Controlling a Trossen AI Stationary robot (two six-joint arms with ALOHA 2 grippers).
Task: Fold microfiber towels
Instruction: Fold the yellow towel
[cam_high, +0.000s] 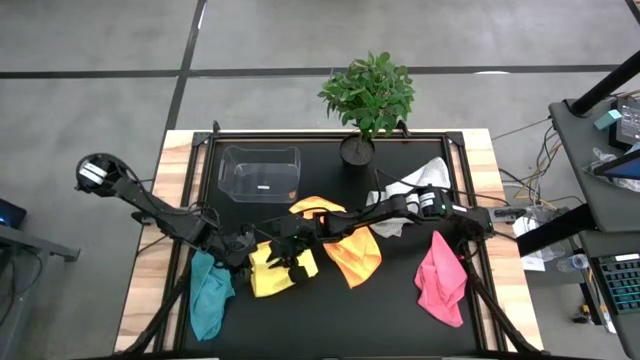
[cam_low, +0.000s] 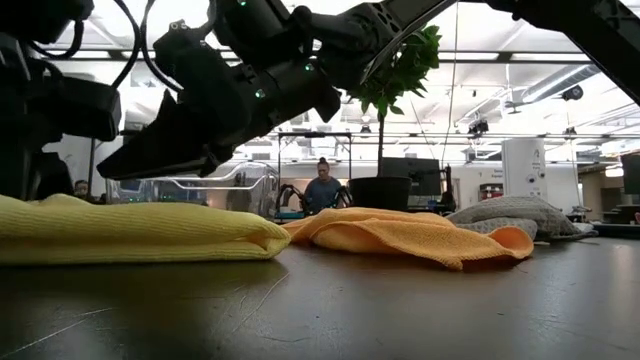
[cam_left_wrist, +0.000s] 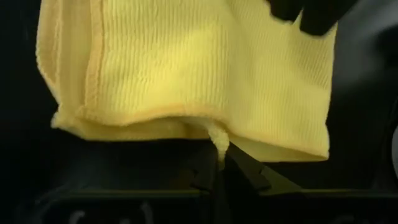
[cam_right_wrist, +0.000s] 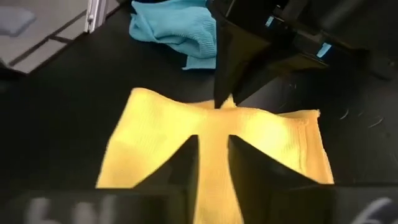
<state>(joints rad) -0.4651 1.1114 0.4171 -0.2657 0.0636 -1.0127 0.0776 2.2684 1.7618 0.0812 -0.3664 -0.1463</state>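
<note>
The yellow towel (cam_high: 272, 275) lies folded on the black table, near the front left of the mat. My left gripper (cam_left_wrist: 219, 163) is shut on its edge nearest that arm. My right gripper (cam_right_wrist: 213, 140) reaches across from the right. It stands open just over the towel's middle, with yellow cloth showing between its fingers. The low view shows it hovering clear above the towel (cam_low: 130, 230). A teal towel (cam_high: 210, 292) lies crumpled to the left. An orange towel (cam_high: 350, 252), a pink one (cam_high: 440, 282) and a white-grey one (cam_high: 412, 190) lie to the right. My left gripper pinches a small nub of the yellow towel's edge (cam_left_wrist: 217, 138) between its two shut fingers, about midway along the side facing that arm. The fingers slant down from the table's left. The rest of the towel lies flat on the table, with a doubled layer showing along one side (cam_left_wrist: 93, 118).
A clear plastic box (cam_high: 260, 172) stands at the back left of the mat and a potted plant (cam_high: 365, 100) at the back middle. The two arms meet over the yellow towel. A person (cam_low: 322, 190) shows far off in the room behind the table.
</note>
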